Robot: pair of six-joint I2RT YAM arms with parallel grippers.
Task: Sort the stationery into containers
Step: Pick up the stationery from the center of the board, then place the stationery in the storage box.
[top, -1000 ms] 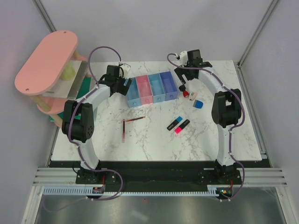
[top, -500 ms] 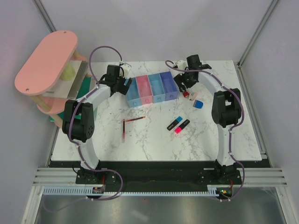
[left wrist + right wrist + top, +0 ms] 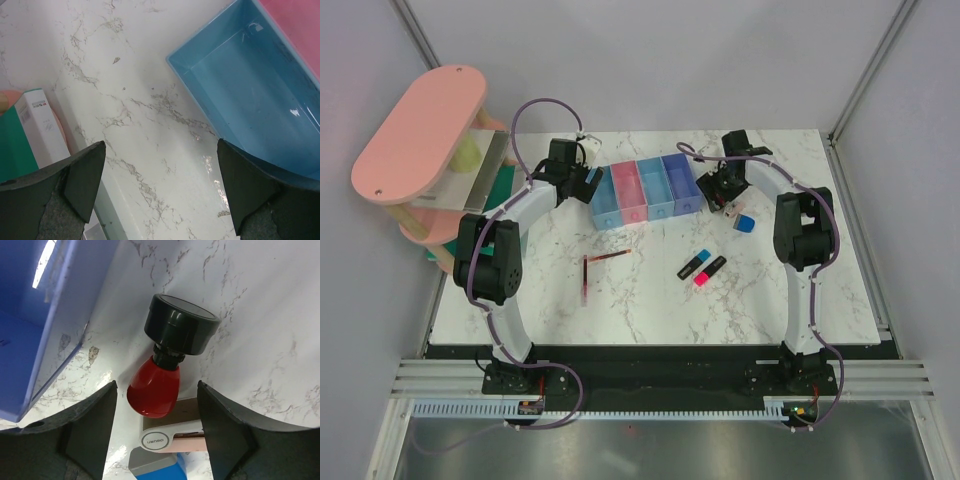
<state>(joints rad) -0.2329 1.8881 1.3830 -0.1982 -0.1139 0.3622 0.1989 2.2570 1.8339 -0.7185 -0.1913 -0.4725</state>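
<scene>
Right hand (image 3: 156,397), partly spread, straddles red-black capped piece (image 3: 167,355) without touching

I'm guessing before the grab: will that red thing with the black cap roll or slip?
The red-black capped piece looks round, so it may roll if nudged. Its glossy surface could slip. It looks hard, probably not squishy.

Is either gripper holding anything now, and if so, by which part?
Nothing is held. The right gripper straddles the red-black capped piece, jaws clear of it on both sides; the left gripper is open over the table beside the light blue bin.
</scene>
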